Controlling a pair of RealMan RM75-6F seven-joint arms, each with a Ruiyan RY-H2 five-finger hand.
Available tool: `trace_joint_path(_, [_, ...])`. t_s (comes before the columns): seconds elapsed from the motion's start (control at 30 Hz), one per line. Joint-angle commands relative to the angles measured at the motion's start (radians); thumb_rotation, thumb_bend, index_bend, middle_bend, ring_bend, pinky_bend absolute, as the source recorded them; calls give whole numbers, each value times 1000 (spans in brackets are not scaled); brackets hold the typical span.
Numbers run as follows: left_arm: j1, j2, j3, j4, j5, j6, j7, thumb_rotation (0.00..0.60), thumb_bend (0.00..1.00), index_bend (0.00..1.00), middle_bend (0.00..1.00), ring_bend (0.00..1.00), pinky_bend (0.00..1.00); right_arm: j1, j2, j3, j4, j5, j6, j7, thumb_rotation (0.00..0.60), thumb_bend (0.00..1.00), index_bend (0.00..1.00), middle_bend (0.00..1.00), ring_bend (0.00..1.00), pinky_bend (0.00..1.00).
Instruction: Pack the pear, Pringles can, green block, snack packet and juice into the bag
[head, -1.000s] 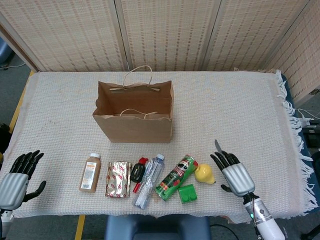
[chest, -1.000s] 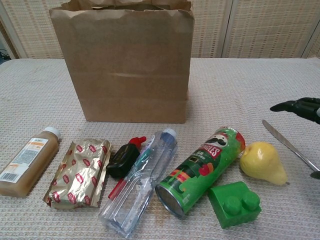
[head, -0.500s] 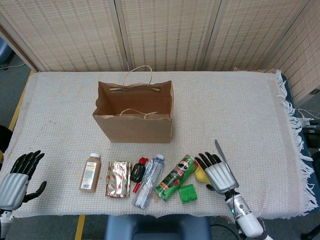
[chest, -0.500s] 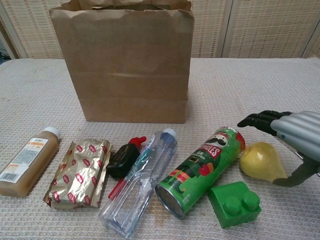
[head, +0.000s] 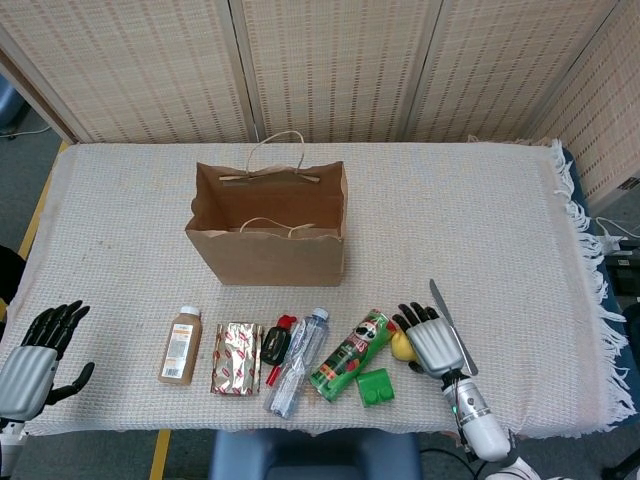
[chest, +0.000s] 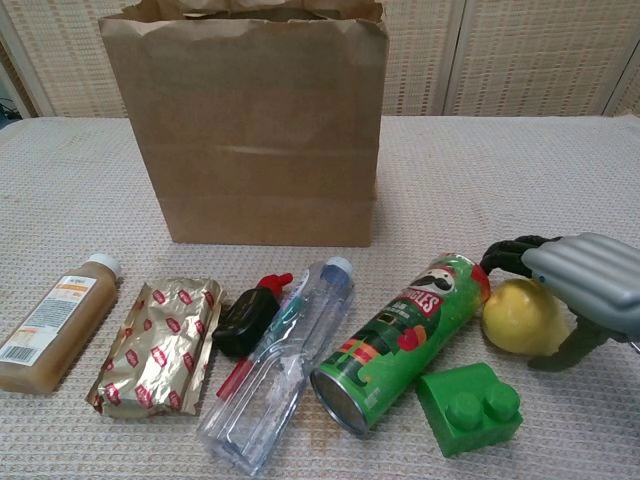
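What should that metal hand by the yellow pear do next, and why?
Probably close its fingers on the pear and lift. The right hand arches over it, fingertips past its top and thumb in front, but it is not yet clasped, and the bag stands open.

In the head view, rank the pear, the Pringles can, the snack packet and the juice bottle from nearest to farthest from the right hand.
1. Pear: under the right hand fingers.
2. Pringles can: just left of the pear.
3. Snack packet: further left along the row.
4. Juice bottle: far left end of the row.
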Motion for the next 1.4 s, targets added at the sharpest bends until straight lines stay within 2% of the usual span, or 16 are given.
trace_joint_path(0.03, [0,1,0,-1,-1,-1,-2,600,372,0,0,0,52,4,-9,-3,13,2,1,4,600,50,285,190,168,298])
trace_joint_path(0.07, [0,1,0,-2,-2,-1,-3,600,372,0,0,0,52,6,-14,-4,21,1,4,7,600,89,311,211,191,323])
trace_joint_path(0.1, [0,2,0,-3,-3,-2,-3,600,372,0,0,0,52,6,-17,-4,27,-1,7,10,600,173,374,255,242,376])
trace_joint_path(0.17, [1,2,0,-4,-3,-2,-4,600,373,0,0,0,52,7,-23,-4,39,-4,17,17,600,347,552,385,382,530])
trace_joint_path(0.2, [1,3,0,-5,-4,-3,-5,600,373,0,0,0,52,7,-22,-4,42,-7,19,23,600,394,623,441,448,593])
trace_joint_path(0.27, [0,4,1,-7,-4,-4,-6,600,375,0,0,0,53,7,-17,-4,46,-10,26,34,600,451,739,540,565,693])
trace_joint_path(0.37, [1,4,0,-9,-6,-3,-8,600,377,0,0,0,53,6,7,2,28,-11,39,56,600,475,826,610,634,752])
trace_joint_path(0.6, [2,4,0,-9,-6,-3,-5,600,378,0,0,0,54,-1,120,48,-111,-51,119,131,600,478,847,628,646,759])
trace_joint_path(0.77, [1,3,-1,-11,-9,-6,7,600,377,0,0,0,54,16,206,144,-296,-62,186,159,600,477,847,628,646,759])
trace_joint_path(0.87, [3,-1,-1,-13,-10,-6,32,600,379,0,0,0,54,53,223,213,-350,-97,221,124,600,477,847,628,646,757])
trace_joint_path(0.97, [2,-3,1,-18,-5,-6,48,600,378,0,0,0,54,106,199,281,-364,-111,238,81,600,477,847,628,646,754])
trace_joint_path(1.13, [1,-2,1,-24,-8,-11,48,600,378,0,0,0,54,218,119,386,-349,-25,213,-13,600,477,847,628,646,752])
trace_joint_path(1.23, [0,-1,1,-26,-9,-13,45,600,377,0,0,0,54,306,47,449,-288,40,197,-69,600,477,847,628,646,752])
trace_joint_path(1.33, [0,0,1,-26,-9,-13,43,600,377,0,0,0,54,344,12,474,-260,78,194,-90,600,477,847,628,645,750])
trace_joint_path(1.4, [1,2,5,-28,-8,-17,37,600,377,0,0,0,54,434,-71,536,-185,161,179,-119,600,477,847,628,644,747])
